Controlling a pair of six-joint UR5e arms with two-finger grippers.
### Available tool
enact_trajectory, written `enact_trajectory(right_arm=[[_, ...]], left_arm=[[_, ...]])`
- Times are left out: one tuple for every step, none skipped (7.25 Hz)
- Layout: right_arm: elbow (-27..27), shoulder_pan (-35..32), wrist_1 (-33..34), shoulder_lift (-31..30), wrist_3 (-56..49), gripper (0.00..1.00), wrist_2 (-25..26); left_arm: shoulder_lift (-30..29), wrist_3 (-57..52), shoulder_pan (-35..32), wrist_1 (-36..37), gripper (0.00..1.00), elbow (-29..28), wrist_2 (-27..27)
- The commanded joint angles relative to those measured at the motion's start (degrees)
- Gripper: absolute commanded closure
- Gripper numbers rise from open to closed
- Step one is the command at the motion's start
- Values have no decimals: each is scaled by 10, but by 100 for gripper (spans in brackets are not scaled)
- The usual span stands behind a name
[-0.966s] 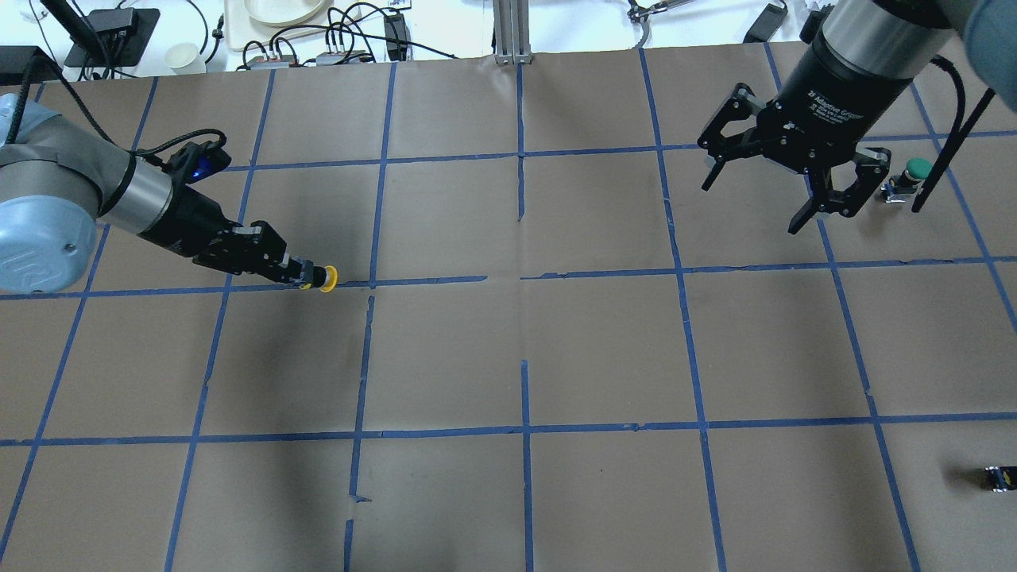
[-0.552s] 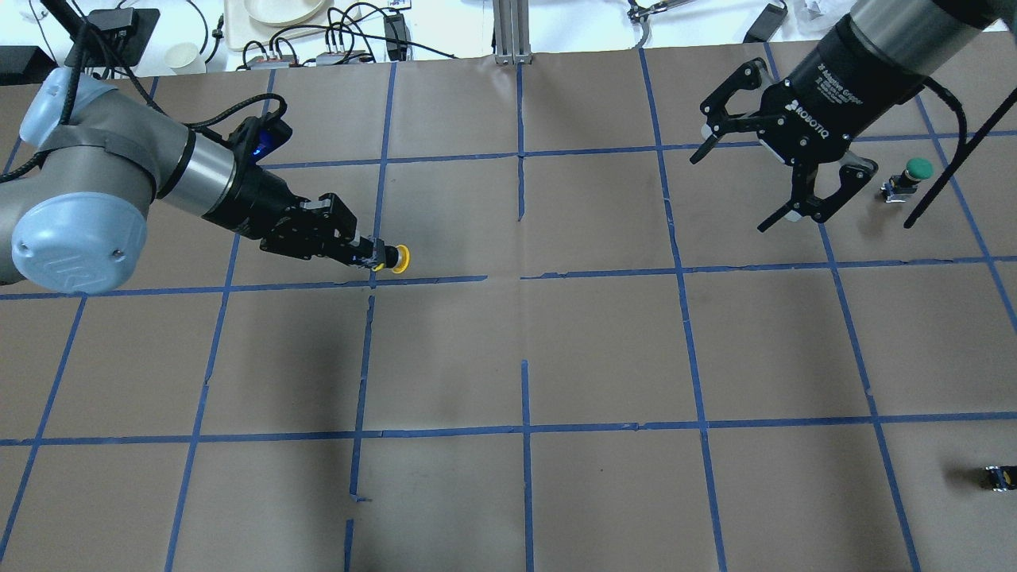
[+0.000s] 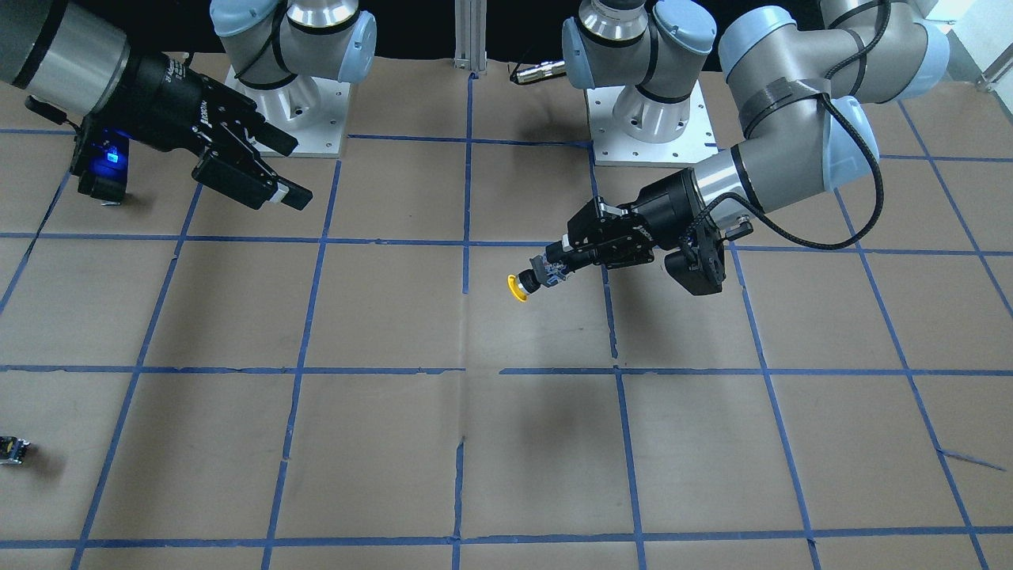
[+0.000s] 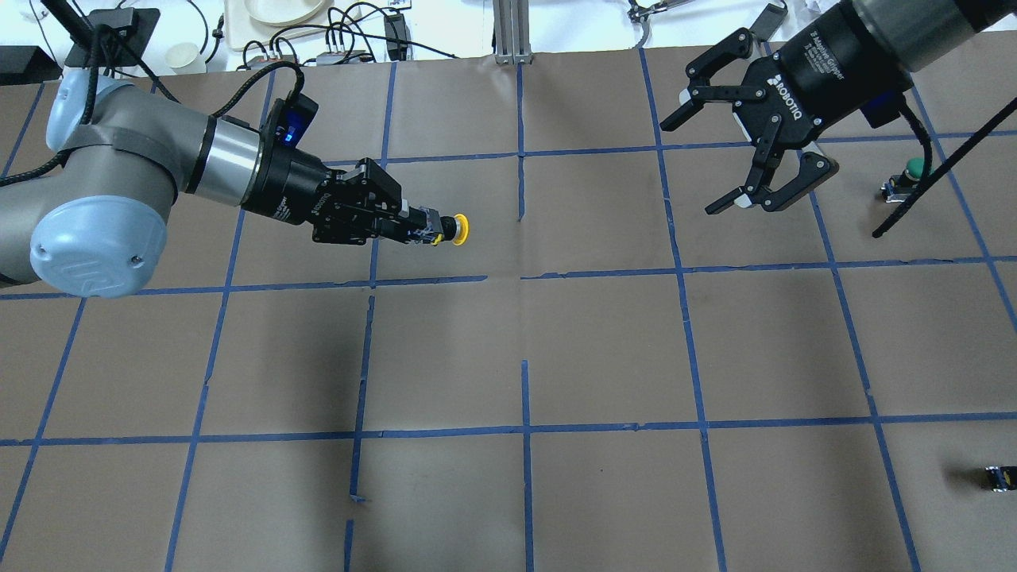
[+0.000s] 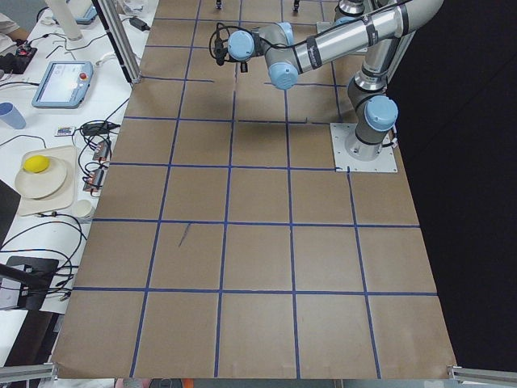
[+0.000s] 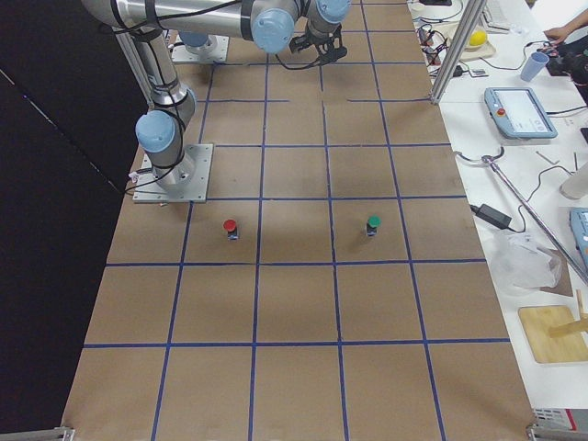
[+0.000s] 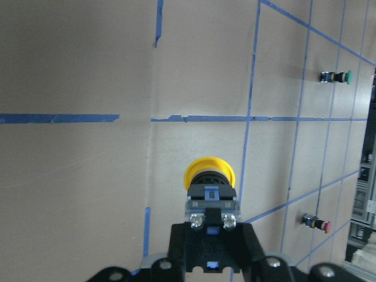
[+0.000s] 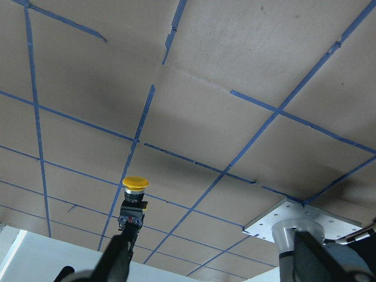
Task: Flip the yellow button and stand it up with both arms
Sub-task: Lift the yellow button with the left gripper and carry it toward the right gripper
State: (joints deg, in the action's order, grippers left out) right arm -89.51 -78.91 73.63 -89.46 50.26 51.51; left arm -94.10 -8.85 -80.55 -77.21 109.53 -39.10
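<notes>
The yellow button [image 4: 456,229] is held off the table, slanting downward, cap pointing toward the table's middle. My left gripper [image 4: 419,226] is shut on its black-and-grey body. In the front-facing view the yellow button [image 3: 520,287] hangs above the paper at the left gripper [image 3: 556,267]. The left wrist view shows the cap [image 7: 209,173] ahead of the closed fingers [image 7: 194,235]. The right wrist view sees the button [image 8: 134,184] from afar. My right gripper [image 4: 688,169] is open and empty at the far right, well apart; it also shows in the front-facing view [image 3: 301,174].
A green-capped button [image 4: 912,173] stands at the far right, behind a black rod [image 4: 941,171]. A red-capped button [image 6: 230,226] stands near the right arm's base. A tiny dark part with a yellow spot [image 4: 999,477] lies at the near right edge. Blue tape lines grid the brown paper.
My left arm has carried the yellow button to the right and higher. My right gripper has swung leftward and turned, staying open.
</notes>
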Motion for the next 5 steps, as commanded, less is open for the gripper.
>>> enact_trajectory(right_arm=[[-1,0,0,2,51,0,-24],[-7,-2,0,2,56,0,-41],[-8,-2,-1,5,78,0,-61],[-8,-2,-1,16,91,0,-94],[-8,-2,-1,18,95,0,-118]], left_arm=[[9,-6,1,-4,98,30,116],[22,-10,0,-4,98,54,180],[49,-13,-2,-4,98,73,249],[76,-13,-2,-4,98,91,328],[96,-6,-5,-4,98,96,399]])
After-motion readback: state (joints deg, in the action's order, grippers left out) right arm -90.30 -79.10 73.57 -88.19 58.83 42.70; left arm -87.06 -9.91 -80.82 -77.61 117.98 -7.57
